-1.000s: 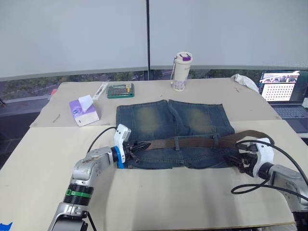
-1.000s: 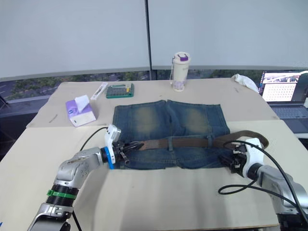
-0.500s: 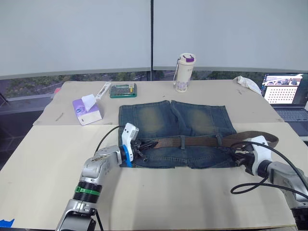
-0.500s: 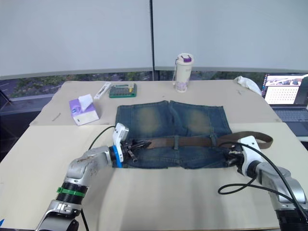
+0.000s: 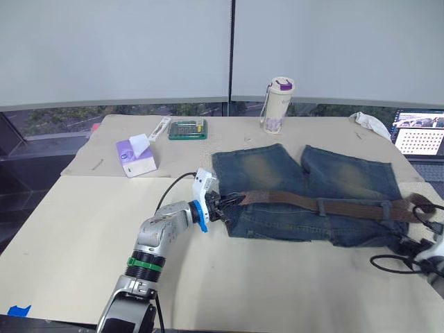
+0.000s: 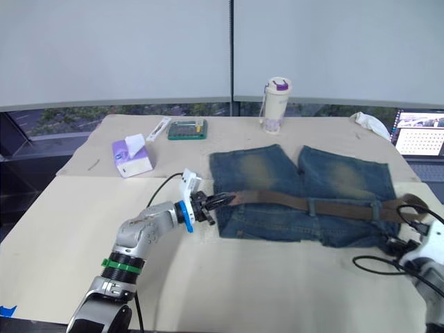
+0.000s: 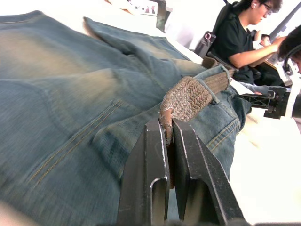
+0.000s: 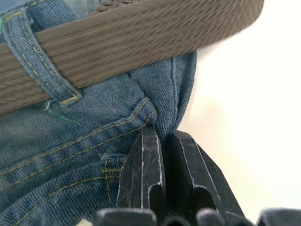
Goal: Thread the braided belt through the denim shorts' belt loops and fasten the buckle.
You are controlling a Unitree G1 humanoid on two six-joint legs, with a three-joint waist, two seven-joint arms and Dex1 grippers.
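The denim shorts (image 5: 305, 182) lie flat on the table, waistband toward me. The braided belt (image 5: 326, 206) runs along the waistband under a belt loop (image 8: 40, 63) and curls past the shorts' right edge. My left gripper (image 7: 168, 129) is shut on the belt's woven tip (image 7: 186, 96) at the waistband's left end. My right gripper (image 8: 165, 134) is shut on a pinch of denim at the shorts' right corner, just below the belt (image 8: 131, 37). In the head view that gripper (image 6: 392, 243) sits at the table's right edge.
At the table's back stand a purple tissue box (image 5: 135, 156), a green case (image 5: 187, 130) and a bottle with a purple lid (image 5: 279, 104). A white cloth (image 5: 371, 125) and a laptop (image 5: 420, 139) are at the far right. Black cable (image 5: 395, 262) loops near my right gripper. People (image 7: 240, 37) sit beyond the table.
My right gripper has gone from open to shut on the shorts' right corner. The camera has swung left, shifting the whole scene rightward. My left gripper keeps its hold on the belt tip.
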